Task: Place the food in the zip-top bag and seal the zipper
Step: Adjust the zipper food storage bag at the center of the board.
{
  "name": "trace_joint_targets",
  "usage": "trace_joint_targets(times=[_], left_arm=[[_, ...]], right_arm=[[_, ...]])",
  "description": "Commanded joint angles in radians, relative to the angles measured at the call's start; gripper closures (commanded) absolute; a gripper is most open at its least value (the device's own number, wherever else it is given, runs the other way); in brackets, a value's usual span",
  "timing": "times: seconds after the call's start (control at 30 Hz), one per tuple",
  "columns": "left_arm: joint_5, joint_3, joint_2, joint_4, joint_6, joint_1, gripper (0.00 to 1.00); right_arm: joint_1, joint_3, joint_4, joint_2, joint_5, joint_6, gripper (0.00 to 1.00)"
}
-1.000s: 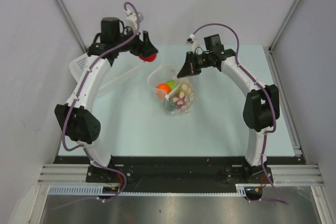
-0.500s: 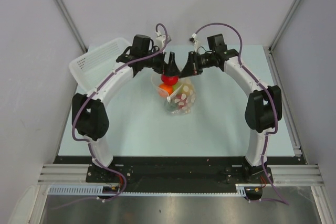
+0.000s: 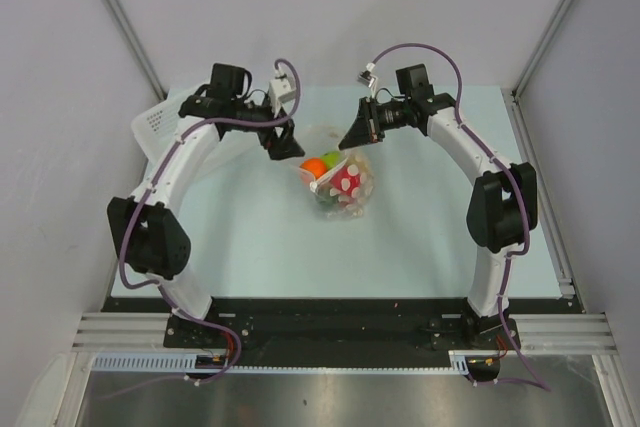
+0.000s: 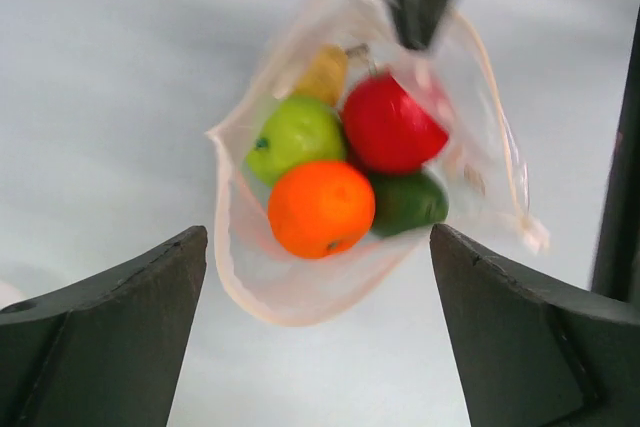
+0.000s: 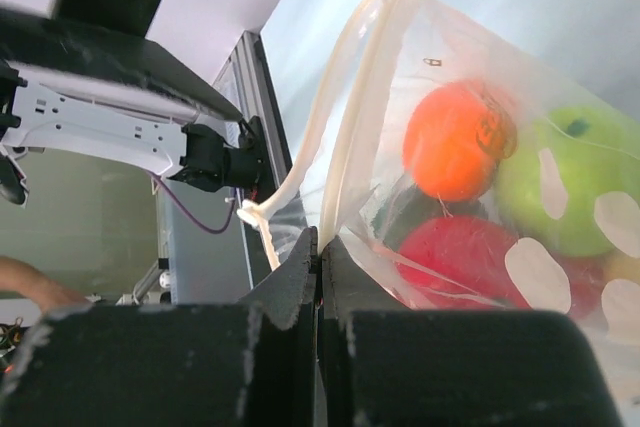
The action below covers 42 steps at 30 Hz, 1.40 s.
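The zip-top bag [image 3: 342,185] lies mid-table, its mouth held up. Inside it I see the orange fruit [image 4: 320,207], the light green one [image 4: 295,133], the red one [image 4: 392,127], a dark green one [image 4: 410,202] and the yellow one [image 4: 323,75]. My right gripper [image 3: 350,137] is shut on the bag's rim by the zipper [image 5: 352,97], and its closed fingertips [image 5: 320,244] pinch the plastic. My left gripper [image 3: 286,145] is open and empty just left of the bag's mouth, which it faces in the left wrist view [image 4: 315,247].
A white perforated basket [image 3: 152,123] sits at the table's far left, partly behind my left arm. Grey walls with metal rails enclose the table on the left, back and right.
My left gripper carried the red fruit from the far left to the bag's mouth, let it go inside, and has drawn back to the left, open. My right gripper kept hold of the rim.
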Motion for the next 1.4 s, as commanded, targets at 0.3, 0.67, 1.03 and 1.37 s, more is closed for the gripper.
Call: trace_joint_targets(times=[0.3,0.67,1.03,1.37], left_arm=[[-0.088,-0.176,-0.074,-0.315,1.012,-0.140,0.21],[-0.053,-0.340,-0.291,-0.045,0.708,-0.271,1.00],[-0.058,-0.447,-0.297,0.326,0.011,-0.309,1.00],[-0.072,-0.480,-0.280,0.437,-0.115,-0.321,1.00]], right_arm=[[0.036,0.065,-0.057,-0.018,-0.072,-0.121,1.00],[0.129,0.288,-0.252,0.092,-0.044,-0.326,1.00],[0.080,0.222,-0.203,-0.059,0.072,-0.355,0.18],[-0.053,-0.100,-0.272,-0.405,0.157,-0.510,0.22]])
